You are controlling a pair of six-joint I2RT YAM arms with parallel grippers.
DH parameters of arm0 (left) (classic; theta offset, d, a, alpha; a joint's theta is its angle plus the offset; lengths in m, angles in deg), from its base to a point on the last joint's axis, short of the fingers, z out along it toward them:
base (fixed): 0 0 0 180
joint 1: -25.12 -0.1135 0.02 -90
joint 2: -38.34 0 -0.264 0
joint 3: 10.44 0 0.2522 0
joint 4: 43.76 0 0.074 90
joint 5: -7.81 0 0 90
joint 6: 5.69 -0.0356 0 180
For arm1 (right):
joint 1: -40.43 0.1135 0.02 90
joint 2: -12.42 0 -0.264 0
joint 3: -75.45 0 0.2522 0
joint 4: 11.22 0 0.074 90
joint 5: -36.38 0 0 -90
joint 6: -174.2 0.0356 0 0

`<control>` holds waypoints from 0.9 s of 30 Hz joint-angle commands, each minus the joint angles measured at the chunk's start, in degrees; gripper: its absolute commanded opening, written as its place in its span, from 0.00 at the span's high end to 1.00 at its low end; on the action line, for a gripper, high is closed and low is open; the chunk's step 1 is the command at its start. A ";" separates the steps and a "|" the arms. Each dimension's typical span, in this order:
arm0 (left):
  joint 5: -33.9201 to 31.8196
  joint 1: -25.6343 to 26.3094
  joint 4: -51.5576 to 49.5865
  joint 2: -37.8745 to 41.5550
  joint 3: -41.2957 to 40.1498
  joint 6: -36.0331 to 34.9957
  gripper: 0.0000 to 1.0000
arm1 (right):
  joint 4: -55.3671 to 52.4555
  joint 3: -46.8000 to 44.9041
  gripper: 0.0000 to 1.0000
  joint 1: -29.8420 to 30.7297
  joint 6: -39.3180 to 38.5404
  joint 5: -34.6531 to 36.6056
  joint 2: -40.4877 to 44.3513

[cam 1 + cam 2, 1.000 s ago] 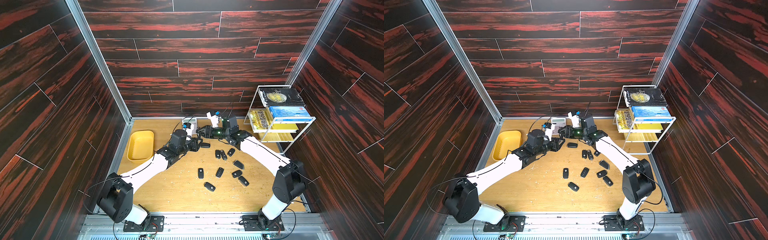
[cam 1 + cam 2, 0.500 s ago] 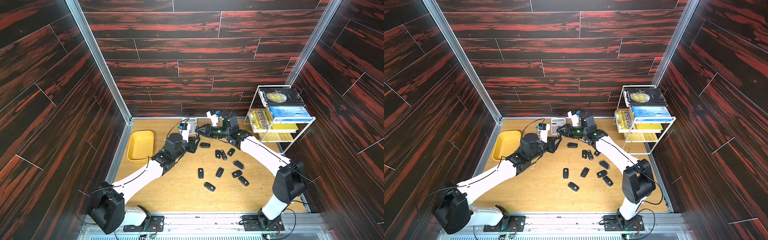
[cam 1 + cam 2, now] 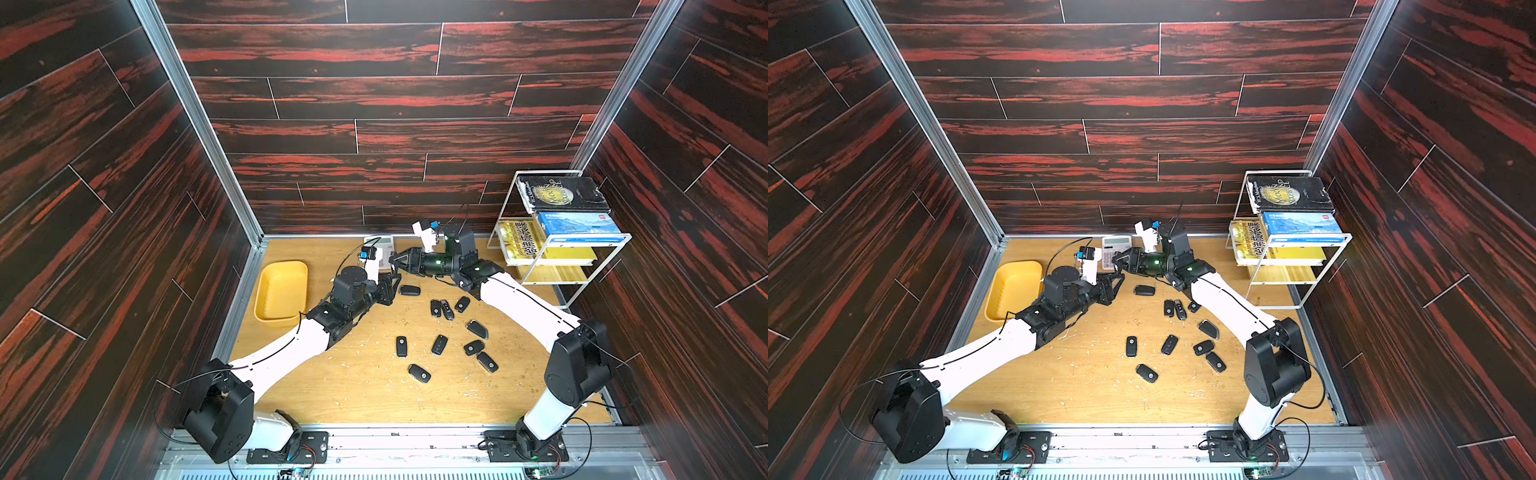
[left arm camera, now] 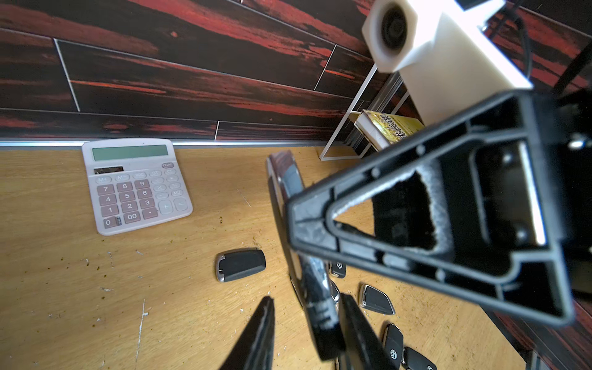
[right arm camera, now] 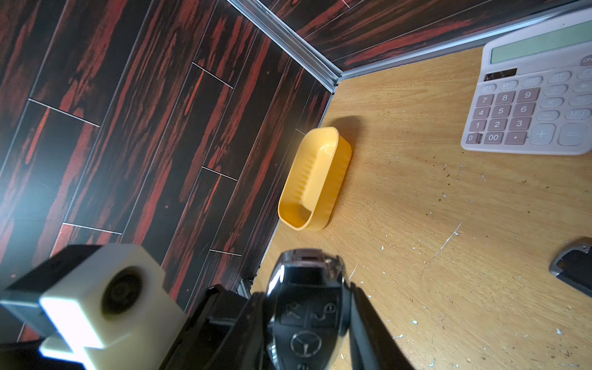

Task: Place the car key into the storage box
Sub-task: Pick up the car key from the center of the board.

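Mid-task: right gripper (image 5: 307, 296) is clamping the car key (image 5: 307, 320) aloft, left gripper (image 4: 307, 301) is straddling it with jaws apart, storage box (image 5: 334, 179) is sitting empty, so handover and drop are likely remaining.

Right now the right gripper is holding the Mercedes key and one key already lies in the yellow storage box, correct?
Not quite. The right gripper does hold the Mercedes key, but the yellow storage box has no key in it: the right wrist view shows its inside bare.

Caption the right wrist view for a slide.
Right gripper grips the car key; yellow storage box lies beyond.
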 commanded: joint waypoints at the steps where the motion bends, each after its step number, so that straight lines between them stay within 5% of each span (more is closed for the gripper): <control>1: -0.83 0.30 1.69 -0.35 1.74 -1.08 0.62 | 1.51 -1.36 0.73 0.27 0.32 -0.63 -0.67; 18: -1.21 0.48 0.98 -2.51 2.16 -1.18 0.62 | 1.19 -1.43 0.73 0.27 0.52 -0.79 0.37; 27: -1.42 0.60 0.35 -2.46 3.25 -1.34 0.81 | 0.51 -1.12 0.73 0.27 0.01 -0.56 0.29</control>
